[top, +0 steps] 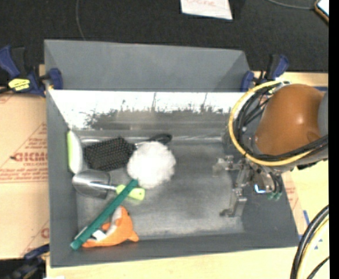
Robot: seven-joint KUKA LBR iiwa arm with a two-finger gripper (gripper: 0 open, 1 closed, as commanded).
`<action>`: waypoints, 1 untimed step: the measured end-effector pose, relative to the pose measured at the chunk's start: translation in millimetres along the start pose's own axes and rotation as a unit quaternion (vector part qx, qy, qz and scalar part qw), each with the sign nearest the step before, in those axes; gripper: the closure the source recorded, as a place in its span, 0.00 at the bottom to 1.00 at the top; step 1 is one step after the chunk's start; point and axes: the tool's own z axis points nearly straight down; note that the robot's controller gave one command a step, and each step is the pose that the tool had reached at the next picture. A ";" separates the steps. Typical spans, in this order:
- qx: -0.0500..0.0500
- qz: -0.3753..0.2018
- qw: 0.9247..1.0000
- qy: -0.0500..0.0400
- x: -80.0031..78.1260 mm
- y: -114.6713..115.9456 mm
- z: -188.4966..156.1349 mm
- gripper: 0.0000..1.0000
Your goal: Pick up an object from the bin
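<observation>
jaws: spread apart, nothing between them, low over bare floor in the right part of the bin [175,220]
wrist: orange cover [285,121] and looped cables sit just above the jaws, by the bin's right wall
target: none taken yet; everything pickable lies in the left half, well apart from the jaws
nearest thing: white fluffy ball [151,164], about mid-bin, touching the black hairbrush [108,154] on its left
heap: silver metal piece [91,183] near the brush; green toothbrush [103,217] slants across it towards the near-left corner; orange soft toy [112,232] lies against the toothbrush's lower end
left wall: pale green piece [74,151] stands against it
why so: my read is that the sloped walls let loose things slide and bunch up; the ball stands proud and clear on its right side, so it's the easiest approach
surface: grey metal floor, smooth and dull, far wall scuffed dark
room: dark ground beyond the far wall
</observation>
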 end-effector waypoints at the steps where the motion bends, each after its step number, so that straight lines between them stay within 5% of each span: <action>1: 0.000 0.000 1.000 0.000 0.0 0.0 0.0 0.00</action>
